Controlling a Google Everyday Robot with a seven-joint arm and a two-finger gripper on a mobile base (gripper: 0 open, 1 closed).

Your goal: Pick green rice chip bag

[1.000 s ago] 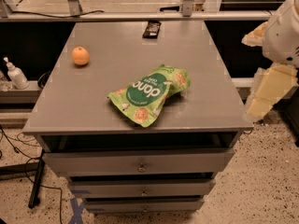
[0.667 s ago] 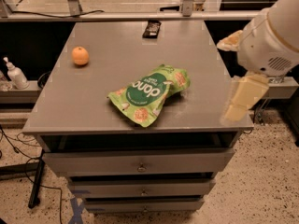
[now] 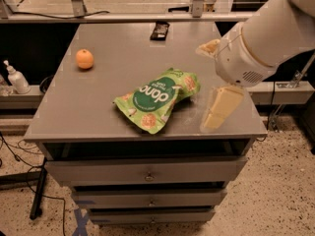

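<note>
Crinkled light-green foil rice chip bag lying flat and slanted mid grey tabletop, toward front edge. Cream-fingered gripper hovering just right of bag, not touching; jaws standing wide. Best approach, likely: centring over bag's puffed middle, lowering straight, pinching across narrow width, avoiding shoving foil. Round orange fruit and small dark flat packet sitting well apart, likely not hindering.

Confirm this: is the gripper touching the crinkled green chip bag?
No, the gripper hovers beside the crinkled light-green foil chip bag, apart from it.
</note>
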